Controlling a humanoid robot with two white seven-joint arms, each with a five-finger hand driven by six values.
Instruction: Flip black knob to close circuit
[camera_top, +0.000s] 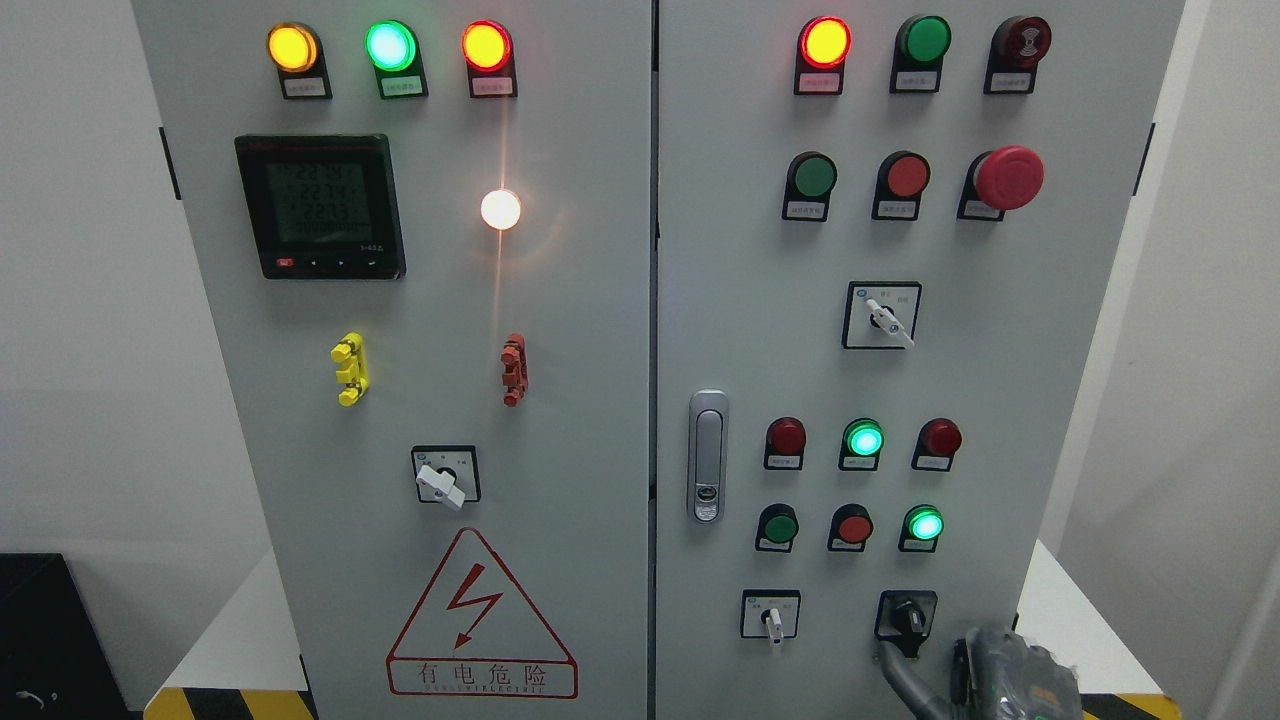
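Black knob (908, 616): lower right of cabinet, right hand (985, 668) fingers reaching it (grip unclear).
Warning sign (481, 620): "有电危险".

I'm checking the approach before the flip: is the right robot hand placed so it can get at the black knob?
Probably yes. The right robot hand sits just below and right of the black knob, one finger reaching up to the knob's lower edge, with nothing between them. Its grip cannot be seen.
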